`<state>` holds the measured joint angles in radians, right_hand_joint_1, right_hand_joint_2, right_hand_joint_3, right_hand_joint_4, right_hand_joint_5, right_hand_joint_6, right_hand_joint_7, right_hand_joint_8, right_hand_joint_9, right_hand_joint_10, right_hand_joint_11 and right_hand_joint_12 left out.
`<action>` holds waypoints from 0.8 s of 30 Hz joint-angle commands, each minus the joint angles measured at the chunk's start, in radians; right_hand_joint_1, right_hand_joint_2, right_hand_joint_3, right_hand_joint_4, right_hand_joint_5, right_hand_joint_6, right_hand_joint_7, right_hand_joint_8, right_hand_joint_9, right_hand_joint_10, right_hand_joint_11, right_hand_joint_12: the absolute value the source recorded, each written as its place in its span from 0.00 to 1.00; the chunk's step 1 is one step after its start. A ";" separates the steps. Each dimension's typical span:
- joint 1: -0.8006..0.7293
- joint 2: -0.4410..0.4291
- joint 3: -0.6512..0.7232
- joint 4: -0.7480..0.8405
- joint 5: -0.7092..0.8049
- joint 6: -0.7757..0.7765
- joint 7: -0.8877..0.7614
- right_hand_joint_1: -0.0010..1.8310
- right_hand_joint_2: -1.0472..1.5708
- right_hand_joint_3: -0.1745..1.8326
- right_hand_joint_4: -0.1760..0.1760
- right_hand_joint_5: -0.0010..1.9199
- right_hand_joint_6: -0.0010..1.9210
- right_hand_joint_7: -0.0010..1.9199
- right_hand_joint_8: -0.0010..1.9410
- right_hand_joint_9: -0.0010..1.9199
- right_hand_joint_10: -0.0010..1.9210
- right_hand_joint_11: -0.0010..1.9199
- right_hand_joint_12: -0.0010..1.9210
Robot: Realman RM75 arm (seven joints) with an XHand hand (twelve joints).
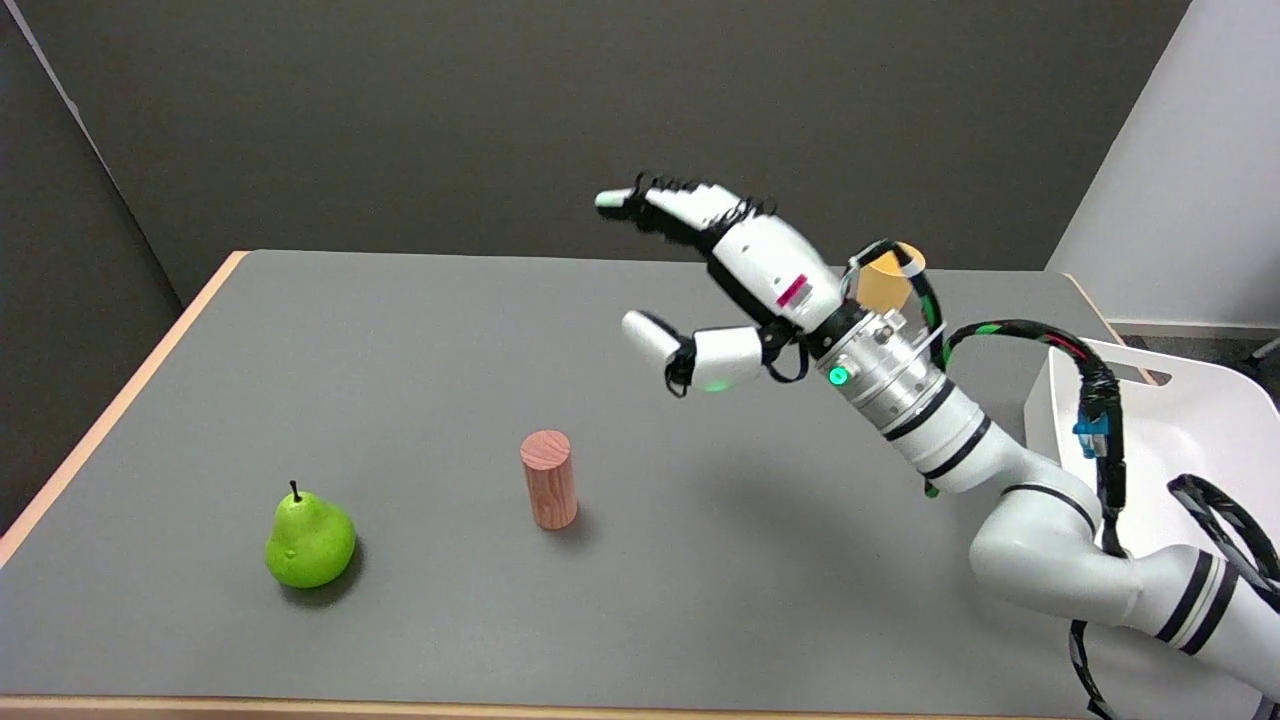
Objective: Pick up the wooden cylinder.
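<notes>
Hand (715, 275) spread empty above table, wooden cylinder (549, 478) upright, no legible writing.

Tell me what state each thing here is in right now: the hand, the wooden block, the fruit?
right hand: open, raised above the table, holding nothing.
wooden cylinder: upright on the table, untouched.
green pear: resting on the table, stem up, left of the cylinder.
white bin: at the table's right edge; contents hidden.
</notes>
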<state>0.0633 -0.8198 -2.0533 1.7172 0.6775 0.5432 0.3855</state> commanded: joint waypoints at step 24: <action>0.014 -0.132 -0.180 -0.088 0.078 -0.199 -0.004 0.28 0.65 0.57 0.65 0.13 0.27 0.19 0.23 0.17 0.41 0.12 0.74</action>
<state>0.0439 -0.8631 -2.2090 1.7242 0.7969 0.3735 0.3928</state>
